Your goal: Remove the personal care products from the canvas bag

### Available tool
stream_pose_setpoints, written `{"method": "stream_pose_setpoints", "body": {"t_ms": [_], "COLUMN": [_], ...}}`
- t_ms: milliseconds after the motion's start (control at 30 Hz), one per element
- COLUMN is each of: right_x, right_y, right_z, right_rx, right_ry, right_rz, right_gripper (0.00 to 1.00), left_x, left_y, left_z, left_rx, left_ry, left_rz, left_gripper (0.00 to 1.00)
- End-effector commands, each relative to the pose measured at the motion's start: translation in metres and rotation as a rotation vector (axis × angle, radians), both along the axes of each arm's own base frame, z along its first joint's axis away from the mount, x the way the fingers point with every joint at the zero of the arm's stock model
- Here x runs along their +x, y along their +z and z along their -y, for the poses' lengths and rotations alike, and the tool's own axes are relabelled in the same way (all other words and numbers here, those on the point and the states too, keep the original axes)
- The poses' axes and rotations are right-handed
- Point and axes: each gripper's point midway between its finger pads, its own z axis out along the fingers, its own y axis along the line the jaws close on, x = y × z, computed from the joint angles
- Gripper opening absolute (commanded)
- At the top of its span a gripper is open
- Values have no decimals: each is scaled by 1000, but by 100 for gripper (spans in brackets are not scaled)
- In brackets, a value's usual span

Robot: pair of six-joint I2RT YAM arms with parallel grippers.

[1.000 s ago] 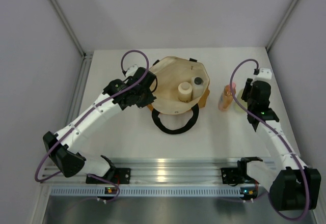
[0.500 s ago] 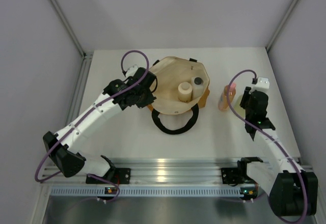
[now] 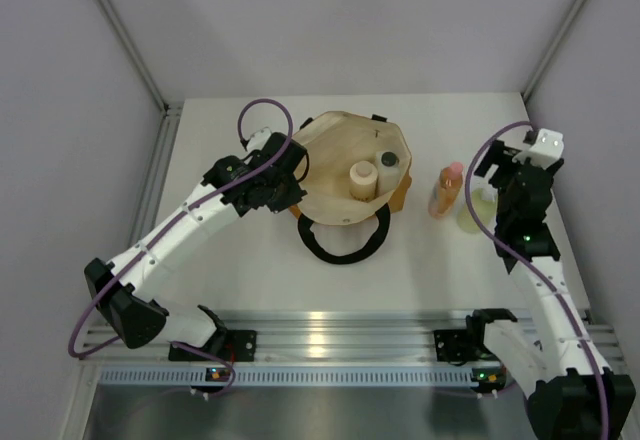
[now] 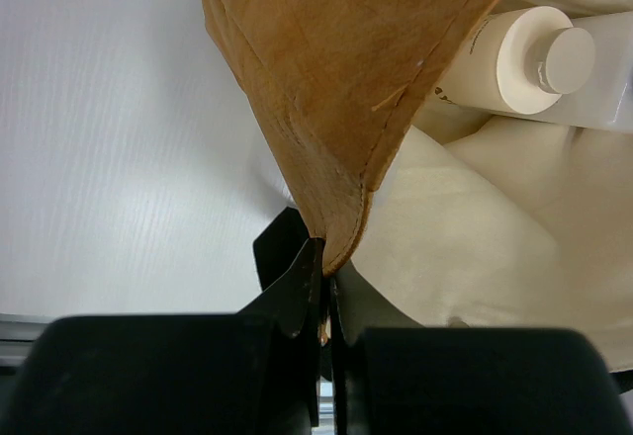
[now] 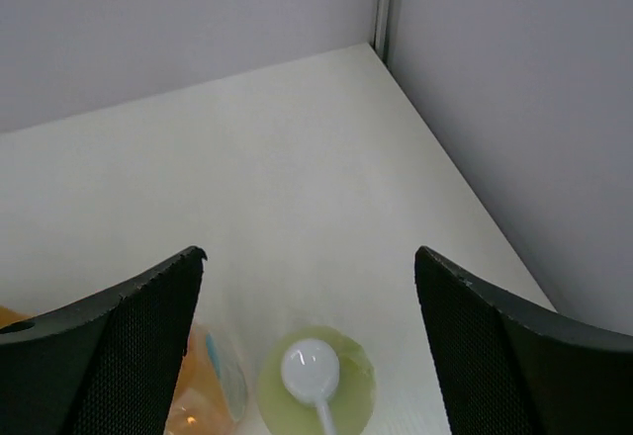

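Observation:
The canvas bag [image 3: 340,145] stands open at the table's middle. My left gripper [image 3: 296,163] is shut on its near-left rim; the left wrist view shows the tan rim [image 4: 346,109] pinched between the closed fingers of that gripper [image 4: 324,257]. Inside stand the short cream cylinder [image 3: 362,180] [image 4: 509,59] and the clear bottle with a black cap [image 3: 388,161]. Right of the bag, the orange bottle with a pink cap [image 3: 446,189] [image 5: 208,395] and the yellow-green bottle with a white top [image 3: 478,208] [image 5: 316,386] stand side by side on the table. My right gripper [image 3: 497,174] [image 5: 309,254] hangs open above the yellow-green bottle, holding nothing.
The bag's black loop handle [image 3: 342,240] lies on the table in front of it. Grey walls enclose the white table [image 3: 240,260] on the left, back and right; the right wall [image 5: 514,109] and the far corner are close behind the two bottles. A metal rail [image 3: 330,335] runs along the near edge.
My right gripper has opened, let go of the yellow-green bottle beside the orange one and drawn back up off it. The left gripper and the bag have not moved.

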Motion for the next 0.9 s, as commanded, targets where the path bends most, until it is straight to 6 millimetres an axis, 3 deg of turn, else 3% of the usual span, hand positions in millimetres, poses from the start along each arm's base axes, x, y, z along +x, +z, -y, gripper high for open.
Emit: {"method": "stream_pose_setpoints", "body": {"t_ms": [0,33,67,133,167,233,267,333,367,433,467,633,867], "right_x": [3,4,4,7,6,5,4,2,-1,-6,-9,-15,-19], "right_y": [68,63,84,89,104,107,118,112,125,122,130,116,96], "right_z": [-4,-17,-25,-57,-69,-101,-114,-147,-160,-192,-202,-256,-302], "right_rx": [87,120,145,224,253,294,303,309,305,284,283,235,131], "right_ry": [16,81,119,245,292,393,431,485,515,583,606,707,769], "right_rz": [109,59,86,56,77,48,55,-9,-1,-48,-39,-117,-198], "right_gripper": [84,84,82,80,78,75,74,73,73,72,71,67,64], "left_x": [0,1,1,1,2,2,3,3,2,1,1,0,1], "left_y": [1,0,0,1,1,-2,-2,-4,-4,-5,-6,-7,-4], "left_z": [6,6,5,5,5,4,3,2,2,2,1,3,9], "left_rx": [-20,-17,-17,-18,-17,-1,4,10,8,10,11,6,-9], "left_ry": [-19,-16,-14,-11,-11,-14,-12,-12,-13,-13,-13,-17,-49], "left_rz": [3,0,2,5,6,4,7,3,4,1,0,-7,-1], "left_gripper": [0,0,0,0,0,0,0,0,0,0,0,0,0]}}
